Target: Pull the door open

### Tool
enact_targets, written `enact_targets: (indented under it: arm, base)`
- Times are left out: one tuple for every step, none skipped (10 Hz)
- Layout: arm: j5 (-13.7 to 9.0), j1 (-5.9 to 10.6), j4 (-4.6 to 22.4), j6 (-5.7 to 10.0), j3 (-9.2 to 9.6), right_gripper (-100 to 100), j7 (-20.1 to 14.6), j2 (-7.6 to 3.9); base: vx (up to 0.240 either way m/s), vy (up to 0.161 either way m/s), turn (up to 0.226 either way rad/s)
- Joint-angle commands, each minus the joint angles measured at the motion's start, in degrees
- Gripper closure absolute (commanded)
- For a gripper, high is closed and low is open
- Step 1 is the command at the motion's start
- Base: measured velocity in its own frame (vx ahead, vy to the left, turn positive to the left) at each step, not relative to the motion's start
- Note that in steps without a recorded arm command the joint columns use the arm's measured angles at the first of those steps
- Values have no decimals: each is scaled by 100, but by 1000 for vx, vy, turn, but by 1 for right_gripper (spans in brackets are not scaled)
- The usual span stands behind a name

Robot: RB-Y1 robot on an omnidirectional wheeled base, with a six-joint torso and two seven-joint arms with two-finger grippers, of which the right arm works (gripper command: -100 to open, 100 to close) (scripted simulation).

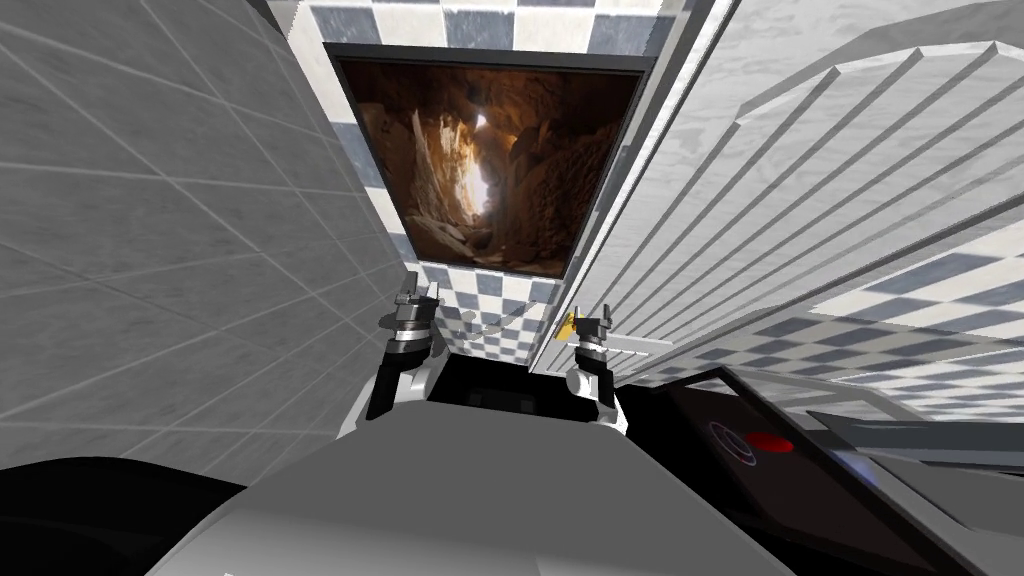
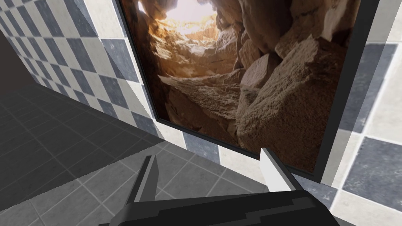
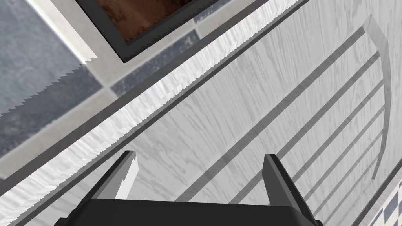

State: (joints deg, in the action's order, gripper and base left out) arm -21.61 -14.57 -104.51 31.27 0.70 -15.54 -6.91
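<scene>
Nearest us, our right hand has its fingers apart and empty, pointed at the white panelled door and close to its face, near its edge. Just beside that hand sits a small yellow fitting, which we take for the handle. To do this well, we should centre the fingers around it, close firmly, then draw back along the door's arc rather than straight. Our left hand, fingers likewise apart, hangs free alongside. Beyond, a framed cave picture hangs on the chequered wall.
</scene>
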Motion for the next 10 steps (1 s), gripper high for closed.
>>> enact_targets:
  arm:
    - [-118,76,165,-3,-12,-100,-125,-19]
    - [-186,132,262,-11,-23,-100,-188,-27]
    - [-271,203,384,-21,-37,-100,-268,-36]
    - [-340,259,481,-29,-48,-100,-332,-44]
    - [-408,316,578,-37,-59,-100,-396,-51]
    - [-479,375,678,-46,-70,-100,-462,-55]
    - [-531,418,753,-52,-79,-100,-511,-58]
    - [-619,491,879,-63,-93,-100,-593,-63]
    - [-689,550,979,-71,-104,-100,-658,-67]
    - [-760,608,1079,-79,-116,-100,-724,-71]
  base:
    - [35,-3,88]
    - [24,-10,98]
    - [22,-14,87]
    - [22,-18,103]
    - [20,-17,89]
    - [8,-18,70]
    - [-6,-19,70]
    - [-16,-26,82]
    - [-18,-29,105]
    - [-21,-24,96]
